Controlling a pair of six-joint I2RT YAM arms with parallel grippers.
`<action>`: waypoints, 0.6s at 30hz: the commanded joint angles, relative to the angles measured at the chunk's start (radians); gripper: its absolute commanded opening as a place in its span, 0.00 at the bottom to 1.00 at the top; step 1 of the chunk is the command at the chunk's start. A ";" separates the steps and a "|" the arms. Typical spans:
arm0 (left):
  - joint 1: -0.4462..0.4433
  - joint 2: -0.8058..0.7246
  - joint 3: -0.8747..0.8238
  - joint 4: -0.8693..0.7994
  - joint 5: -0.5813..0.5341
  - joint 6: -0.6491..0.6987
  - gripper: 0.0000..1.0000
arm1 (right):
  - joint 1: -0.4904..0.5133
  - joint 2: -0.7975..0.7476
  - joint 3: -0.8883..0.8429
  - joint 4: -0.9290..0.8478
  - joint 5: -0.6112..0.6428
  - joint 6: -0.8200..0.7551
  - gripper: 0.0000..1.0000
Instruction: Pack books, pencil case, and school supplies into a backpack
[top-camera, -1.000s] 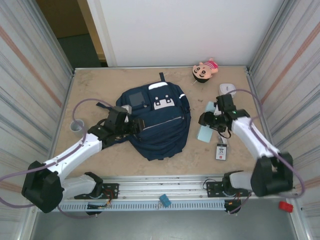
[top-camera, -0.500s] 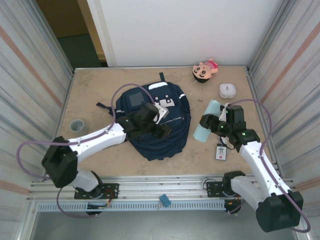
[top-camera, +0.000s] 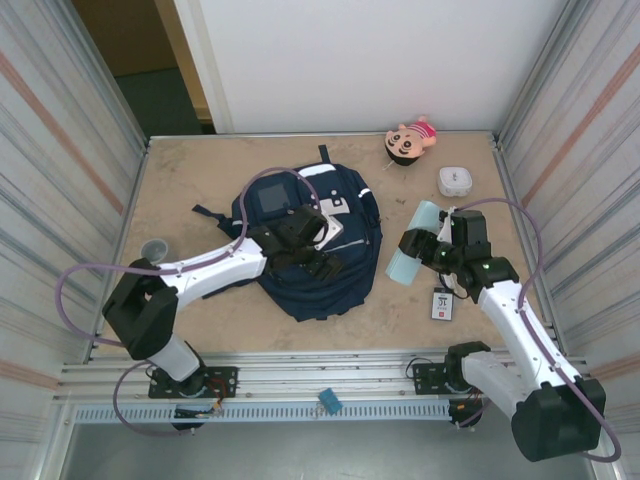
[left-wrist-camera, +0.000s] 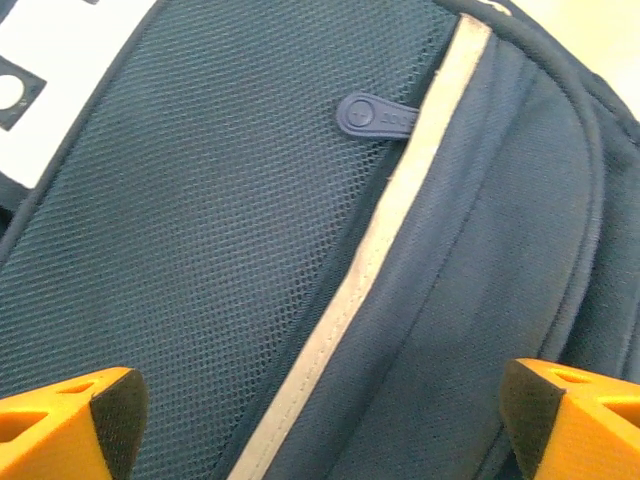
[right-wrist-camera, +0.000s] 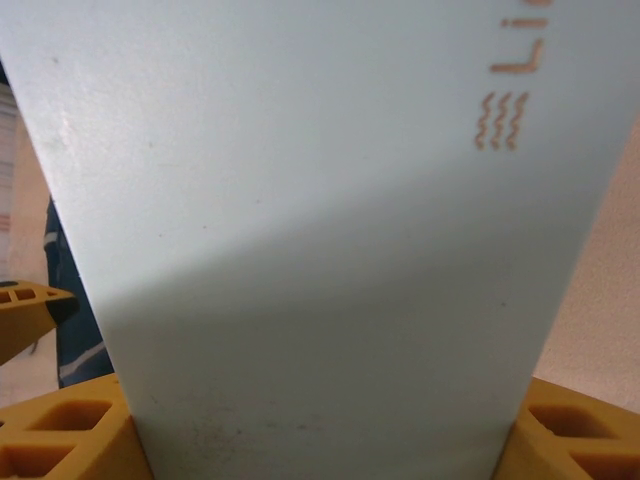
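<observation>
Left pincer (top-camera: 322, 262): I see it spread wide, with nothing between its two orange fingertips (left-wrist-camera: 70, 420); it hangs low over the front of the backpack
Backpack (top-camera: 320, 292): it lies flat on the surface (top-camera: 200, 170), directly under the left pincer; the navy mesh fabric reaches from one fingertip to the other in the left wrist view
Pale stripe (left-wrist-camera: 380, 250): it runs slanted between the left fingertips and away in front of them
Zipper pull (left-wrist-camera: 375, 115): small, dark blue, in front of the left pincer, and it touches the pale stripe on its left side
White patch (left-wrist-camera: 60, 70): in front of the left pincer and to its left, at the corner of the wrist view
Right pincer (top-camera: 410, 243): it is pinching the pencil case across the narrow side, one orange finger (right-wrist-camera: 60, 430) against each long edge
Pencil case (top-camera: 405, 267): pale teal, between the right fingers, and it reaches out in front of the pincer and behind it; I cannot tell if it is lifted from the surface
School supplies (top-camera: 442, 303): the white pack with black print lies on the surface just behind the right pincer, near the case but apart from it
Other things: a doll (top-camera: 410, 140) far in front of the right pincer, a white box (top-camera: 455, 181) in front and to its right, a grey cup (top-camera: 153, 249) well to the left of the left pincer
</observation>
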 joint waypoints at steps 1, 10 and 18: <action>0.000 0.012 0.024 -0.005 0.087 0.044 0.93 | -0.006 0.002 -0.007 0.025 -0.024 0.007 0.54; 0.002 0.040 0.028 0.003 0.113 0.049 0.94 | -0.006 0.001 -0.010 0.023 -0.027 0.002 0.54; 0.037 0.046 0.021 0.013 -0.086 -0.033 0.48 | -0.005 -0.019 -0.011 0.012 -0.028 -0.017 0.49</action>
